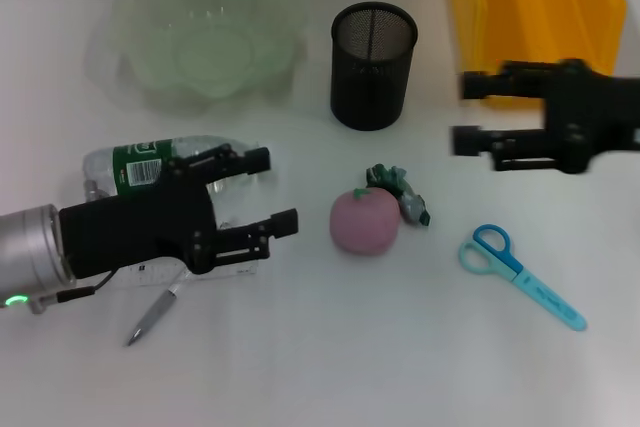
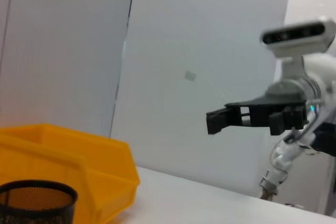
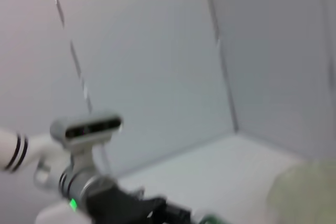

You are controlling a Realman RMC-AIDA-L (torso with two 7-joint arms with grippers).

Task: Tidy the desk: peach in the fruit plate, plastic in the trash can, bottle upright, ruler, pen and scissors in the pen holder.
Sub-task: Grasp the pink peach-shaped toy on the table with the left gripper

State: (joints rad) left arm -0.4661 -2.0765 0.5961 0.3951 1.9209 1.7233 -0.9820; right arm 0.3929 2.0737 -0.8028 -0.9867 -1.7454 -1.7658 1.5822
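Note:
A clear bottle with a green label lies on its side at the left. My left gripper hovers open over it, fingers spread past its right end. A pale flat strip, possibly the ruler, peeks out under that gripper. The grey pen lies in front of it. A pink peach sits mid-table, touching crumpled green plastic. Blue scissors lie to the right. My right gripper is open in the air, by the front edge of the yellow trash can.
The pale green fruit plate stands at the back left with nothing in it. In the left wrist view, the yellow trash can and pen holder show, with the right gripper farther off. White table lies open along the front.

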